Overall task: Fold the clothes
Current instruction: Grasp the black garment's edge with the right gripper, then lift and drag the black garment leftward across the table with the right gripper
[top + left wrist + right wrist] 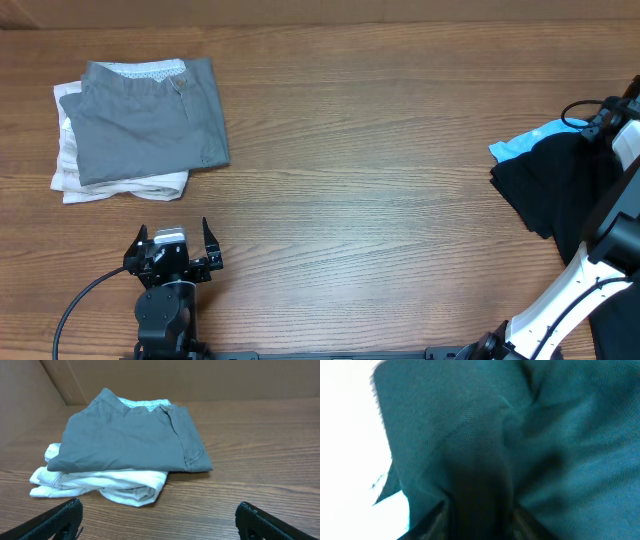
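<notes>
The clothes lie bunched at the table's right edge: a black shirt [545, 185] with a light blue piece [525, 143] showing at its top left. My right gripper [590, 128] sits on top of this heap. In the right wrist view dark fabric [485, 435] fills the frame. A fold of it lies between the right gripper's fingers, which are still closing on it. My left gripper [174, 230] [159, 507] rests near the front left, open, nothing between its fingers.
A folded grey garment [150, 120] [130, 435] lies on a folded white one [120, 187] [100, 485] at the back left, just beyond the left gripper. The right arm's white link [570, 295] crosses the front right corner.
</notes>
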You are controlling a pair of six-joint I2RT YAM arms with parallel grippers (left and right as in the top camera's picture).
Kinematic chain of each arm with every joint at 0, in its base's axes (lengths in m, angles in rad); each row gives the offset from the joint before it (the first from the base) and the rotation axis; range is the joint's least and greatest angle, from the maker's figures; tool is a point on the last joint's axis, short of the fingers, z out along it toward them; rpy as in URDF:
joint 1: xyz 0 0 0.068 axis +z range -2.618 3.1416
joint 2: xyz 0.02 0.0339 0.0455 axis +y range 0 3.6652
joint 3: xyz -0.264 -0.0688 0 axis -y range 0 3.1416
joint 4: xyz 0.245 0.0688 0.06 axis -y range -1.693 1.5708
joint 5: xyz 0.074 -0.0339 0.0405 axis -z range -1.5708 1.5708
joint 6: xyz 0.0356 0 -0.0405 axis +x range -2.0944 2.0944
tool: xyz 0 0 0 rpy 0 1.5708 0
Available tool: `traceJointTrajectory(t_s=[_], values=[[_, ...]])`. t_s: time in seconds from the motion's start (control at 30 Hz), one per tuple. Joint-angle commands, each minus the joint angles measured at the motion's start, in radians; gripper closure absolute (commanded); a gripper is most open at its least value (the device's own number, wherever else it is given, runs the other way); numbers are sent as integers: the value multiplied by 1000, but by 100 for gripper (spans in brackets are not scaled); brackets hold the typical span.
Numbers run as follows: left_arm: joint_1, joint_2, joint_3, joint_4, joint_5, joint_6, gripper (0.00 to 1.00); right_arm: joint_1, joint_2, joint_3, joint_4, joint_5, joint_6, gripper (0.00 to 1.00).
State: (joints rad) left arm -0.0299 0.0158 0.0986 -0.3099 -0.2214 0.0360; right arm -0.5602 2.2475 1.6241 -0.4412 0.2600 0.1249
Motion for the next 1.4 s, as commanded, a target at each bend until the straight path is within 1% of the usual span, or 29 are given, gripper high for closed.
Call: traceJointTrajectory(t_s=[0.0,0.03,0.07,0.1,0.17,0.37,0.53,0.7,0.93,1.1,1.2,1.37], values=[[9,-10,-4,5,-14,2,0,4,-2,14,0,11,3,77],[9,-10,-4,5,-14,2,0,4,-3,14,0,9,7,85],[9,-10,-4,5,-14,2,0,4,-6,14,0,9,11,90],[9,-10,-4,5,-14,2,0,4,-9,14,0,9,14,94],[9,-10,-4,5,-14,2,0,4,-15,14,0,9,21,96],[9,-10,-4,5,-14,2,0,4,-68,14,-2,9,42,96],[9,-10,-4,5,-14,2,0,4,-155,14,-21,-1,111,96],[9,-10,-4,5,-14,2,0,9,-248,14,-42,-59,117,96],[9,-10,-4,5,-14,2,0,60,-354,14,-76,-59,138,96],[9,-10,-4,5,-14,2,0,103,-372,14,-77,-59,138,96],[9,-10,-4,5,-14,2,0,112,-372,13,-87,-59,138,90],[9,-10,-4,5,-14,2,0,107,-372,13,-96,-59,138,89]])
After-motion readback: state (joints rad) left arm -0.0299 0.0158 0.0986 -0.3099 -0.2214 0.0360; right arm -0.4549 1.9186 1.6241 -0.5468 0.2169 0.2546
